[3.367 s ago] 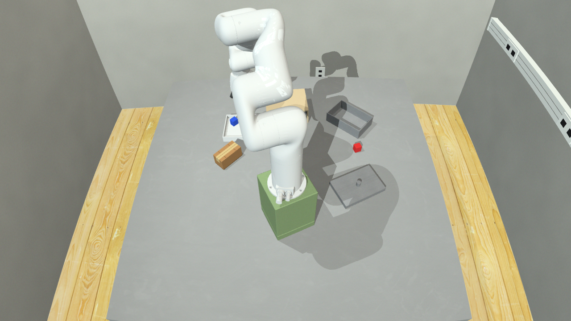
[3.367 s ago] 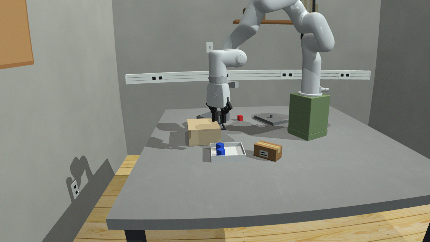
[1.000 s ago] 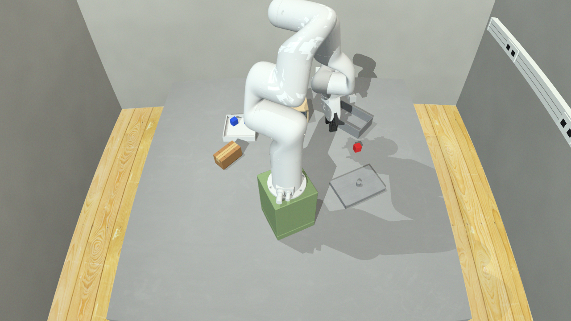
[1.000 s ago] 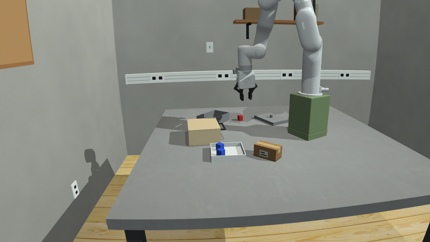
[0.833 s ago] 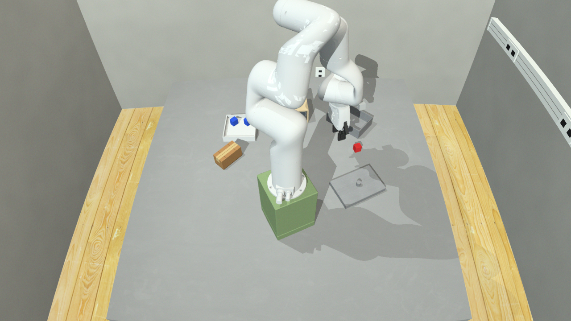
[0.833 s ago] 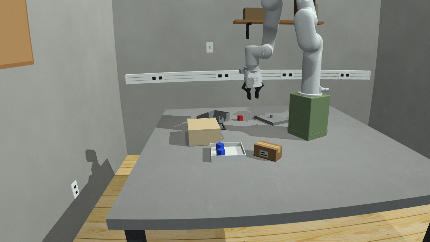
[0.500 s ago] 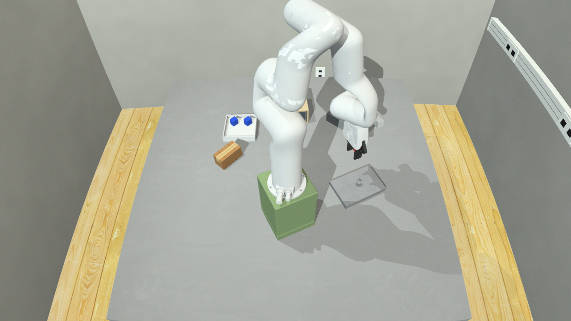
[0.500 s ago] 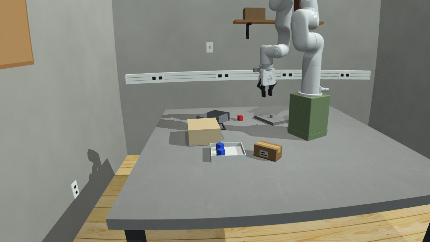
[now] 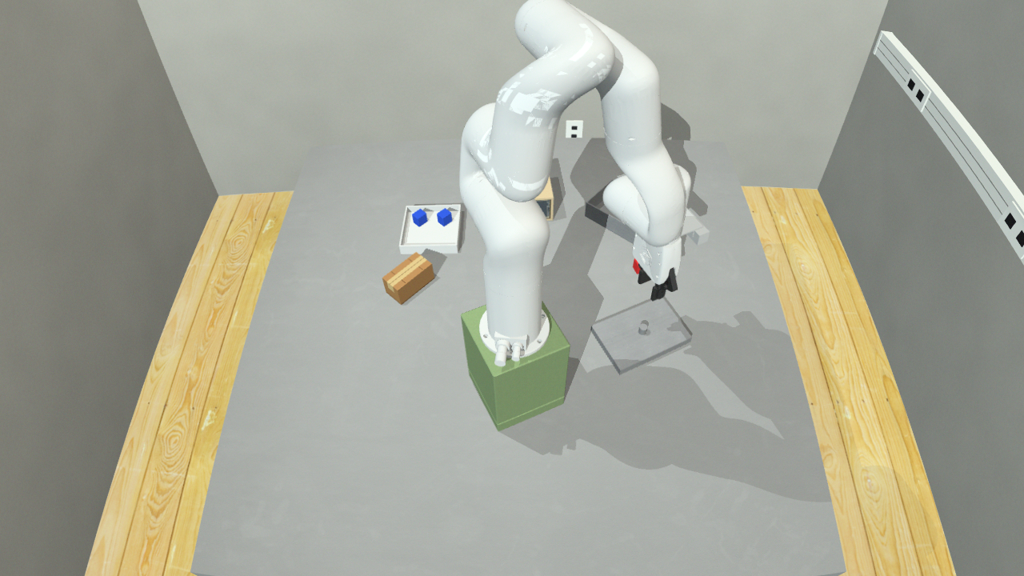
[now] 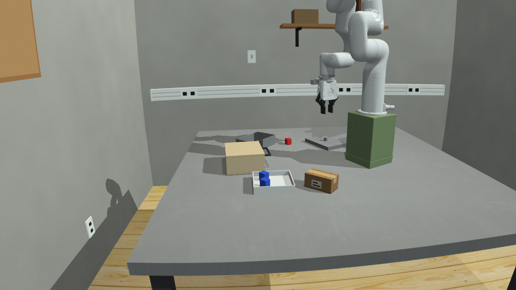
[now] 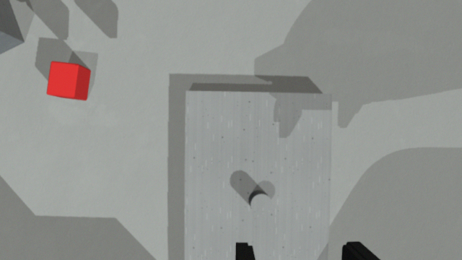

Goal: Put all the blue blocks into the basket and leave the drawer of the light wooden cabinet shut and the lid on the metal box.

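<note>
My gripper [image 9: 665, 290] [image 10: 326, 111] [image 11: 299, 254] is partly open and empty, high above the table near the lid. The grey metal lid [image 9: 621, 345] [image 10: 327, 145] [image 11: 216, 144] lies knob up on the table. The metal box [image 9: 608, 220] [image 10: 268, 141] [image 11: 9, 44] stands uncovered; its inside is mostly hidden. Two blue blocks [image 9: 419, 218] [image 9: 444, 217] [image 10: 263, 175] [image 10: 265, 182] lie inside the white basket [image 9: 430, 249] [image 10: 279, 189]. The light wooden cabinet [image 9: 548, 192] [image 10: 244, 160] is partly hidden by the arm in the top view; I cannot tell whether its drawer is fully shut.
A red block [image 9: 635, 266] [image 10: 288, 141] [image 11: 63, 80] lies between the metal box and the lid. A taped cardboard box [image 9: 409, 278] [image 10: 320, 180] stands beside the basket. The green robot base [image 9: 525, 390] [image 10: 369, 140] stands beside the lid. The cabinet's black handle [image 10: 268, 151] sticks out.
</note>
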{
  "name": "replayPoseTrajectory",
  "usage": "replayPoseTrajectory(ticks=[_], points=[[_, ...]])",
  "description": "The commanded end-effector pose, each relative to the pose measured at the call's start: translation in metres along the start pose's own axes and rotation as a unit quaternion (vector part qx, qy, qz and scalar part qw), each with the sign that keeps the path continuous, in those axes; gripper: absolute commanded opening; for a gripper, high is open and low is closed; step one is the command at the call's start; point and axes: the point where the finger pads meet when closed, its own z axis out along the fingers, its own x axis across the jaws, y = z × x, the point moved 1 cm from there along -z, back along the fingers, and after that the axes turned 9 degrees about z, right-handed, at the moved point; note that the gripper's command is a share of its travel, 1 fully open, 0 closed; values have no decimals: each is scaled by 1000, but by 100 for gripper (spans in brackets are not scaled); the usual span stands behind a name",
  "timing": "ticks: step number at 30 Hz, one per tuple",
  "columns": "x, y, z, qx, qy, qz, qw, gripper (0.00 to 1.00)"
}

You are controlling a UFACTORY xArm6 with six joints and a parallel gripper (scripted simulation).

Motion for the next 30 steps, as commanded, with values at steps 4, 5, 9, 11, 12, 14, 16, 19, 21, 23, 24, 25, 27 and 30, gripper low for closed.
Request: replayPoseTrajectory(ticks=[4,5,9,11,12,14,16,19,21,23,24,25,27,30], points=[[1,-2,-1,-9,-14,-1,1000,47],[1,-2,-1,-9,-14,-1,1000,47],[1,-2,-1,-9,-14,-1,1000,47],[1,-2,-1,-9,-14,-1,1000,47],[1,-2,-1,-9,-14,-1,1000,47],[1,-2,-1,-9,-14,-1,1000,47],[1,-2,-1,-9,-14,-1,1000,47],[1,-2,-1,-9,-14,-1,1000,47],[1,-2,-1,-9,-14,-1,1000,44],[1,-2,-1,-9,-14,-1,1000,44],[1,-2,-1,-9,-14,-1,1000,44],[1,-2,-1,-9,-14,-1,1000,44],[1,-2,-1,-9,-14,-1,1000,44],[1,-2,-1,-9,-14,-1,1000,44]])
